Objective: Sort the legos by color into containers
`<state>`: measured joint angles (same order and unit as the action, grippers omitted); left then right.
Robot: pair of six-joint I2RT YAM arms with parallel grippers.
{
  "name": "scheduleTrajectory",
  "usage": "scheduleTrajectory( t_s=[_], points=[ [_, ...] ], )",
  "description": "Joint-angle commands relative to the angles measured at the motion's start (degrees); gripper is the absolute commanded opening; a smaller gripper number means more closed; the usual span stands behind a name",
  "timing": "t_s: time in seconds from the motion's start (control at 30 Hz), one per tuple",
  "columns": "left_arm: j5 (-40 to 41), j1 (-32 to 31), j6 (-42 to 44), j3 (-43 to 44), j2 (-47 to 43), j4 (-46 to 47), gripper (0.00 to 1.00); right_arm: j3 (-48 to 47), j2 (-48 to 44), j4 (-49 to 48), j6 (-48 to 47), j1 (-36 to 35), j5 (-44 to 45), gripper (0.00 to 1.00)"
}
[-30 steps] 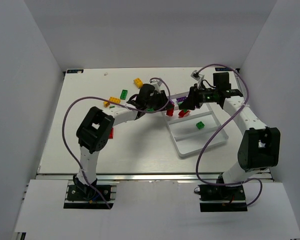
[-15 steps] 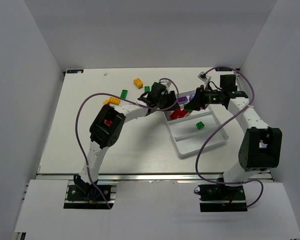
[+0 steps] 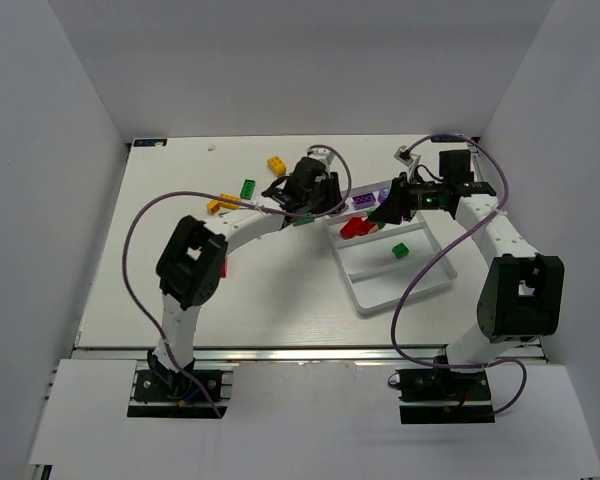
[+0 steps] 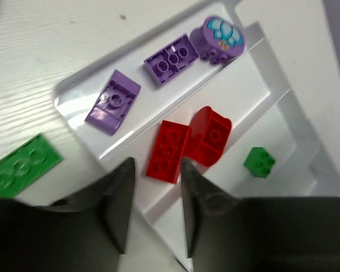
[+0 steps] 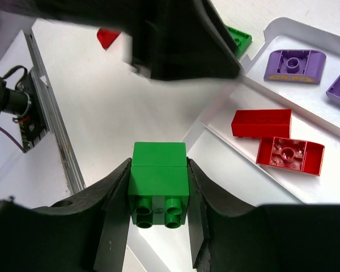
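Left jaws, slightly parted and empty, hang over the tray's left edge. Right jaws clamp a green brick (image 5: pixel 158 181); released here, it may land among reds (image 4: pixel 169 150).

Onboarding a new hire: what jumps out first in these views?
A green brick clamped in the right pincer, centre of the right wrist view. In the white tray, purple bricks lie in one compartment, two red bricks in the next, to the right of the open left pincer.
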<state>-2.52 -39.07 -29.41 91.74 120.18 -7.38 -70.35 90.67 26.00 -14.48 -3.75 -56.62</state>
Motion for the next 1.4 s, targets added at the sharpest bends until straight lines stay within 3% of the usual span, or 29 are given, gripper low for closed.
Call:
scheduleTrajectory(
  t_s=[0.0,0.03,0.1,0.2,0.23,0.27,0.37,0.53,0.8,0.97,1.37],
  points=[
    [8.14,1.01,2.78,-7.17,-14.78,-1.85,0.41,-2.6,-0.23,3.27,-5.2,0.23,0.72,0.0],
    [8.85,1.71,2.52,-9.37,-16.8,-2.72,0.31,-2.6,-0.32,3.44,-5.64,0.23,0.98,0.0],
    [10.69,2.59,1.73,-15.94,-22.95,-4.04,0.23,-2.78,-0.23,3.97,-6.26,0.23,1.42,0.0],
    [13.06,4.87,0.41,-22.29,-31.19,-8.08,0.23,-2.78,0.2,3.97,-6.09,0.15,1.34,0.0],
    [14.2,6.18,-0.9,-25.88,-33.24,-11.05,0.29,-2.95,0.47,4.06,-5.91,0.06,1.34,0.0],
    [15.61,6.81,-1.61,-27.48,-37.08,-13.08,0.48,-2.95,0.64,4.06,-5.82,-0.03,1.34,0.0],
    [22.72,8.74,-4.34,-32.93,-42.47,-20.03,0.7,-3.04,1.08,4.15,-5.65,-0.73,1.69,0.0],
    [25.03,14.97,-4.52,-40.22,-48.72,-27.15,0.74,-3.39,1.87,4.41,-5.82,-2.05,2.57,0.0],
    [23.62,18.67,1.01,-42.35,-43.11,-26.65,0.72,-2.96,2.23,4.06,-5.47,-3.55,3.53,0.0],
    [21.78,20.34,3.82,-43.14,-37.75,-22.69,0.63,-2.08,1.35,2.83,-4.68,-3.9,3.97,0.0],
    [16.59,21.93,6.21,-40.68,-28.95,-17.67,0.53,-1.37,1.0,2.57,-4.42,-3.9,4.5,0.0]
  ],
)
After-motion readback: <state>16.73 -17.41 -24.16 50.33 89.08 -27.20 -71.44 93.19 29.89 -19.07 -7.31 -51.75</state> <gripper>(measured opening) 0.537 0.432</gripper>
